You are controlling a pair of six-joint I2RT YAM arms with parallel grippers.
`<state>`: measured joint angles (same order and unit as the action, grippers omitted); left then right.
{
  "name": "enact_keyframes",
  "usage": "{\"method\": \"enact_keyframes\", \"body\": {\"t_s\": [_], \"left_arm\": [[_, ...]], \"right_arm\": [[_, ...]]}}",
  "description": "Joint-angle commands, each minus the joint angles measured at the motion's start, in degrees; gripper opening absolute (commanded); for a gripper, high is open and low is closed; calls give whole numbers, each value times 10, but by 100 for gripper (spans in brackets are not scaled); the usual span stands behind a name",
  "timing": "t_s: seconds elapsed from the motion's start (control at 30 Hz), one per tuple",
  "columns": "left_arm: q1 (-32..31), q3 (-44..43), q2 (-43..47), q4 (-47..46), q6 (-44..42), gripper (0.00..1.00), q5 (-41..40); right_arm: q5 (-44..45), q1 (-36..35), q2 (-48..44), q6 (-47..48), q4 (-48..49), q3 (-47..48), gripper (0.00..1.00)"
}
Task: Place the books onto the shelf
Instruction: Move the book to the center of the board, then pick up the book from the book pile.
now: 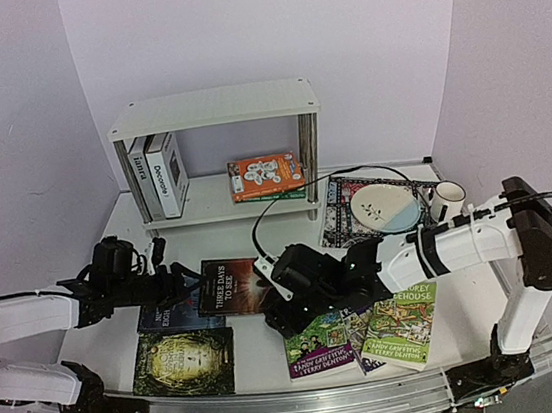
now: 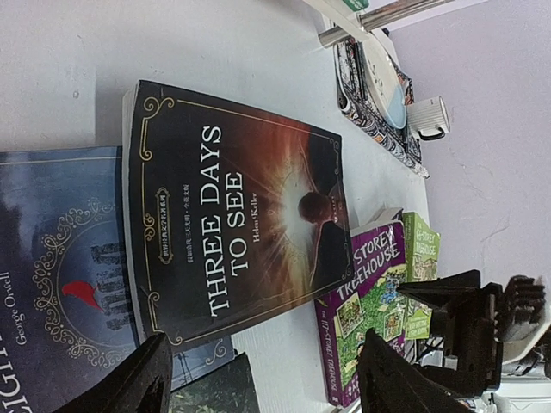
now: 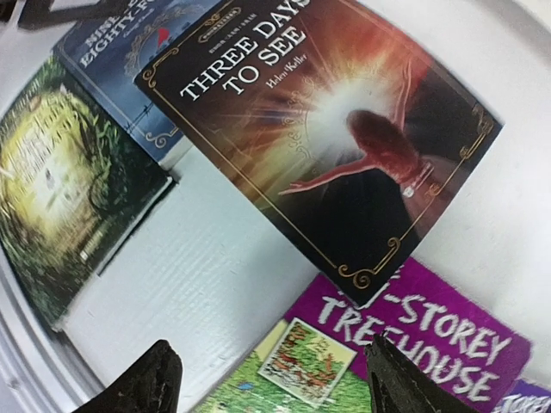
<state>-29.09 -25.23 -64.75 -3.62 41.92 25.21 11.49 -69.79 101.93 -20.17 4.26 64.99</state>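
1. The left gripper (image 2: 265,366) has its jaws apart with nothing between them. Three Days to See (image 2: 241,215) lies flat just ahead of the gap, its spine end nearest the fingers.
2. The right gripper (image 3: 271,361) also stands with jaws apart and nothing held. The same book lies ahead of it, one corner pointing back toward the gap, and the purple Treehouse paperback (image 3: 405,335) is directly below the fingers.
3. The two grippers face each other across this one book. I cannot see either one touching it.
4. The shelf (image 1: 214,108) stands well beyond both pairs of jaws. Its lower board carries two white hardbacks (image 1: 159,173) upright and an orange paperback (image 1: 264,176) lying flat.
5. The step in hand looks like the approach to pick up Three Days to See. Several books are still on the table, so the task seems less than half done.
6. The side of the book nearest the left jaws rests on the blue book (image 2: 60,275), so that edge is probably raised a little.
7. The next move likely calls for a finger slipped under that edge while the other gripper braces the far side, then a firm pinch before lifting toward the shelf
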Motion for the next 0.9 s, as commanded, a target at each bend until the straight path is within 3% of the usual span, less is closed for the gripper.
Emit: {"method": "enact_keyframes", "body": {"t_s": [0.0,0.1,0.27,0.53,0.87], "left_arm": [[-1,-10,10,12,-20,75,-18],[-1,-20,10,26,-28,75,-23],[0,-20,31,33,-37,77,-61],[14,-9,90,74,4,88,-165],[129,36,154,89,11,90,-79]], "right_arm": [[83,-31,-14,203,-20,29,75],[126,-50,12,331,-19,42,77],[178,-65,58,451,-17,76,78],[253,-76,147,489,-3,156,72],[307,-77,229,544,40,186,68]]}}
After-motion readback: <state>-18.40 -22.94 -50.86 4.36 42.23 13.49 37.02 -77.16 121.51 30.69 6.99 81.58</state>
